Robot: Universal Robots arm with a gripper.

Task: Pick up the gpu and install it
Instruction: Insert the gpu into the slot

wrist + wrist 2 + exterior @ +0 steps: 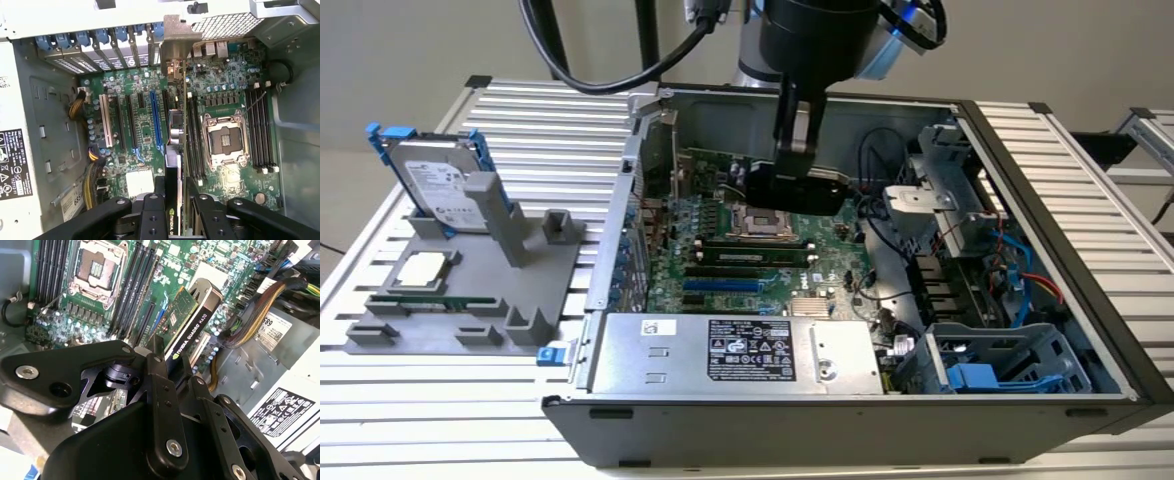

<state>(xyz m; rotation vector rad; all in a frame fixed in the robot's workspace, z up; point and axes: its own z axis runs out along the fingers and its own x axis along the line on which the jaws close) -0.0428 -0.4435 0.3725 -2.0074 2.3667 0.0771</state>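
- Arm [817, 40]: hangs vertically in the exterior view, wrist pointing straight down.
- Gripper [790, 197]: fingers [159, 371] clamped against the gpu [192, 322], one on each face, seen in both wrist views.

HDD [438, 185] standing in grey rack [520, 300]; PSU [734, 352] in case [854, 430].

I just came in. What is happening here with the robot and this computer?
The robot's gripper is shut on the gpu, holding it on edge inside the open computer case, over the motherboard. I cannot tell whether it is seated yet. A hard drive stands in a grey holder outside the case.
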